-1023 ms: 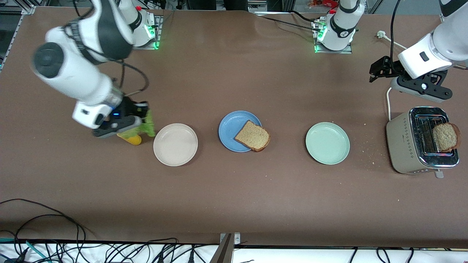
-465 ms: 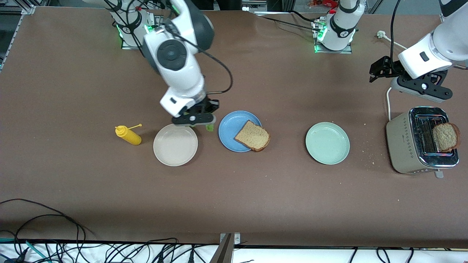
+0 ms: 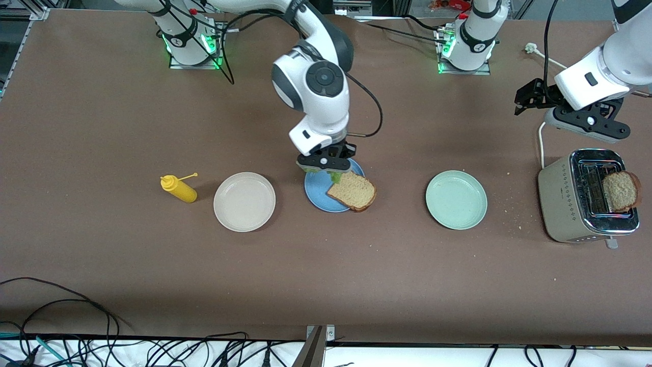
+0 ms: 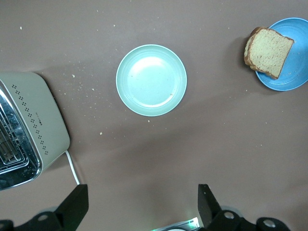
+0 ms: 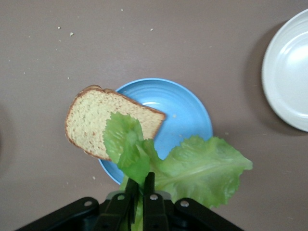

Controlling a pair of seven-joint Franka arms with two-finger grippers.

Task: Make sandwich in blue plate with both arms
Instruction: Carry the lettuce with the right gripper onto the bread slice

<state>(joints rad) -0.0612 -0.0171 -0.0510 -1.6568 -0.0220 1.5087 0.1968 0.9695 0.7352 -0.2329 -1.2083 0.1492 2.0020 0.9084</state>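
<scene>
Green lettuce leaf (image 5: 192, 168) hangs pinched in the closed right gripper (image 3: 326, 164) above the blue plate (image 3: 318, 186), where one brown bread slice (image 3: 352, 191) lies half over the rim toward the left arm's end of the surface (image 3: 326, 275). A beige plate (image 3: 244, 201) and a yellow squeeze bottle (image 3: 178, 188) sit toward the right arm's end. The pale green plate (image 3: 456, 200) and a toaster (image 3: 586, 199) holding a second slice (image 3: 620, 191) sit toward the other, where the left gripper (image 3: 530, 97) waits with its fingers spread wide above the surface.
</scene>
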